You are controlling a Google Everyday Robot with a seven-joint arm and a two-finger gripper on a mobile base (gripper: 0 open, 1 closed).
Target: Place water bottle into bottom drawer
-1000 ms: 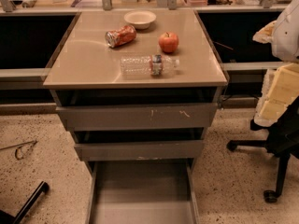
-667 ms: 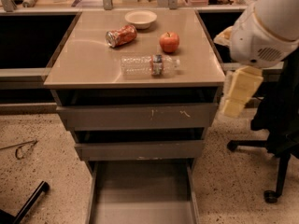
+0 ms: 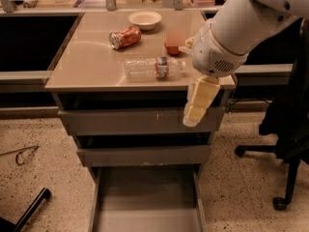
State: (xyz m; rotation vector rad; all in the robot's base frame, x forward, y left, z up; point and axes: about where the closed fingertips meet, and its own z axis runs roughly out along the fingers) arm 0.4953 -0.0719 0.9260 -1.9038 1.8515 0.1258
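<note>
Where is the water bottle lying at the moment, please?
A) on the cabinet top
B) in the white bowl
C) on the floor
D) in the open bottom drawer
A: the water bottle lies on its side on the cabinet top, while the gripper hangs at its right front corner, not holding it.

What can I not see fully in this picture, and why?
Camera view:
Front of the bottom drawer: cut off by the lower edge.
Right edge of the cabinet top: covered by the arm.
Right end of the top drawer: covered by the hand hanging before it.
</note>
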